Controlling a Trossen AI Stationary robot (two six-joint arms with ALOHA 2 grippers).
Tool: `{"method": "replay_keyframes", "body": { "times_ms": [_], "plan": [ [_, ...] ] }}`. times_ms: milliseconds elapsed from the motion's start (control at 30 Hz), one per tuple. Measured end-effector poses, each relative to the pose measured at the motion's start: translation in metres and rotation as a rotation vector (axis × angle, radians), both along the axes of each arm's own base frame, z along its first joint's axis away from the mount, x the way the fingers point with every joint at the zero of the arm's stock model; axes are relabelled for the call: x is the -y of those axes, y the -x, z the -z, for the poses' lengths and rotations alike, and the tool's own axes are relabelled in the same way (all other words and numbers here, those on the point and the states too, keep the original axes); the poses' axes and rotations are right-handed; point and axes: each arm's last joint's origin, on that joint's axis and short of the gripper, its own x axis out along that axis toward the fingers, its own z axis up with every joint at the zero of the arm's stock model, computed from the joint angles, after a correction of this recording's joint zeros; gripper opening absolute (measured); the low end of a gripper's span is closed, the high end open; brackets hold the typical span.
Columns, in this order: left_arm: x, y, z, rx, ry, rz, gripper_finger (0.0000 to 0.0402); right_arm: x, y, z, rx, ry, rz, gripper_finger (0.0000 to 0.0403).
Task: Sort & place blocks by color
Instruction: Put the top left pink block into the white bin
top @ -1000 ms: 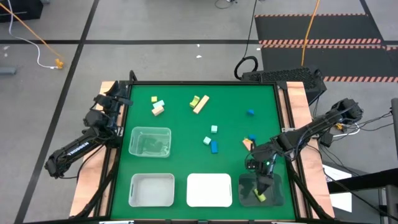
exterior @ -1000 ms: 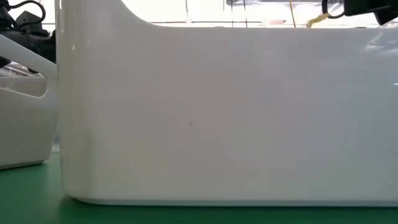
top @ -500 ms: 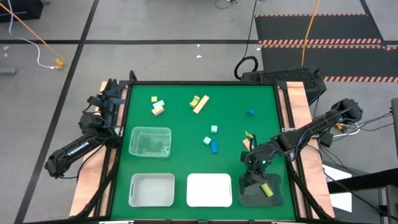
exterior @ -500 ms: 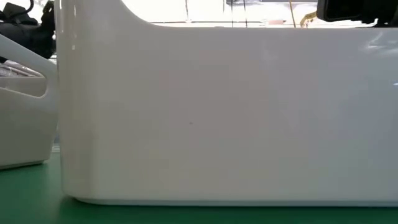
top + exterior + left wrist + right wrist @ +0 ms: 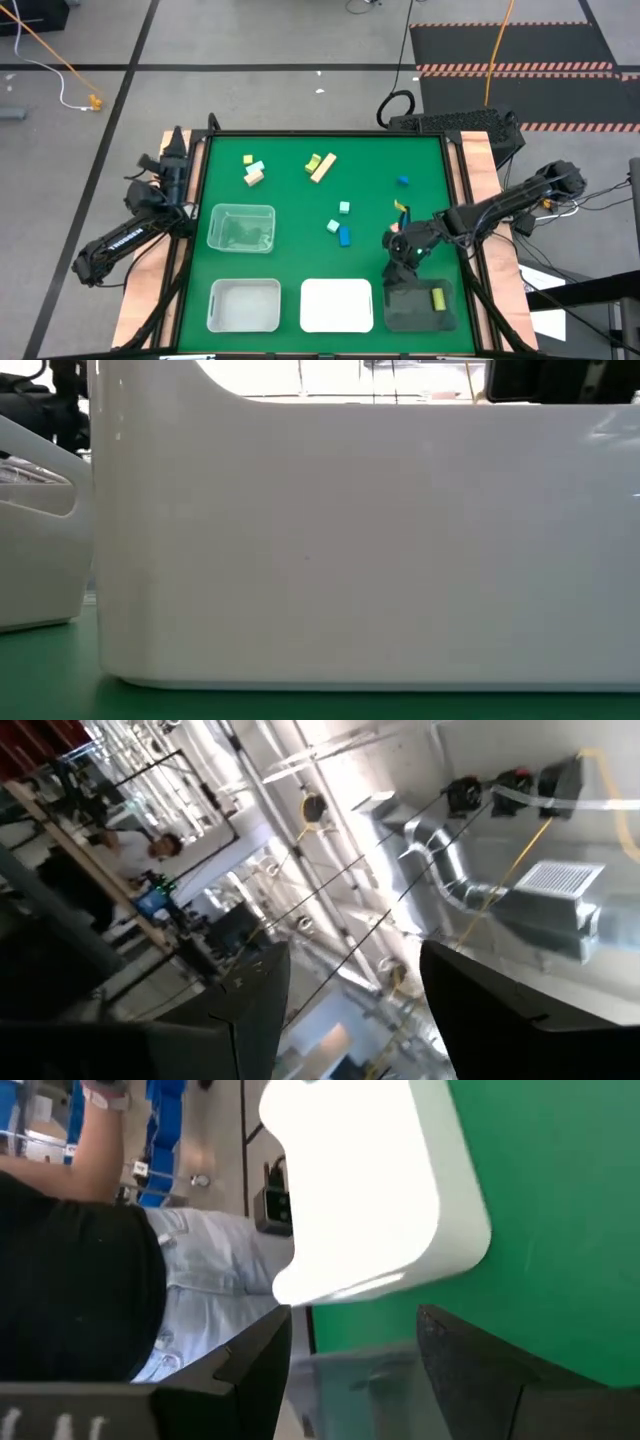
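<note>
High view, right gripper (image 5: 402,268): hovering over the green table mat (image 5: 290,180), just beyond the far rim of the dark rectangular tray (image 5: 418,320); fingers standing apart, pinching nothing.
High view, yellow-green bar block (image 5: 437,298): lying inside the dark rectangular tray, near its right wall, apart from the right gripper's fingers.
High view, remaining blocks: lying loose on the mat; a blue cube (image 5: 402,181), a blue bar (image 5: 345,236), two mint-teal cubes (image 5: 344,208) (image 5: 333,226), a tan wooden bar (image 5: 323,167) and a tan wooden cube (image 5: 253,177) at the far side.
High view, other trays: a clear rectangular tray (image 5: 241,228), a translucent white tray (image 5: 244,304) and a solid white tray (image 5: 337,304) sitting on the mat.
High view, left gripper (image 5: 174,150): moving and turning at the table's left edge, raised, well apart from every block.
Low view: the solid white tray's wall (image 5: 350,540) filling the picture; no block showing.
Left wrist view, left fingers (image 5: 250,1000): standing spread, pointing at the ceiling, nothing between them.
Right wrist view, right fingers (image 5: 250,1365): standing spread, empty; the solid white tray and a person's dark top and jeans (image 5: 90,1280) showing beyond.
</note>
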Motion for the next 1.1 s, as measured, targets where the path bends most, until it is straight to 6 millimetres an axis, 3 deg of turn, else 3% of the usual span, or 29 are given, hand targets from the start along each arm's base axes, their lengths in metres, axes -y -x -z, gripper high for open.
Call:
{"method": "replay_keyframes", "body": {
  "times_ms": [267, 433, 633, 800, 933, 1100],
  "plan": [
    [0.008, -0.003, -0.021, -0.03, -0.176, 0.274, 0.0225, 0.035, -0.001, -0.015, 0.142, 0.072, 0.093, 0.0205],
    [0.005, -0.012, -0.05, -0.203, -0.147, 0.339, 0.0225, 0.068, -0.003, -0.02, 0.219, 0.185, 0.228, 0.0205],
    [-0.012, -0.037, -0.085, -0.499, -0.03, 0.364, 0.0225, 0.109, -0.002, -0.02, 0.208, 0.281, 0.464, 0.0207],
    [-0.031, -0.061, -0.102, -0.707, 0.075, 0.362, 0.0225, 0.139, 0.004, -0.019, 0.18, 0.354, 0.668, 0.0214],
    [-0.046, -0.081, -0.107, -0.84, 0.155, 0.375, 0.0225, 0.158, 0.006, -0.018, 0.182, 0.428, 0.77, 0.0214],
    [-0.062, -0.102, -0.11, -0.914, 0.226, 0.395, 0.0225, 0.174, 0.002, -0.017, 0.235, 0.532, 0.775, 0.0215]
  ]
}}
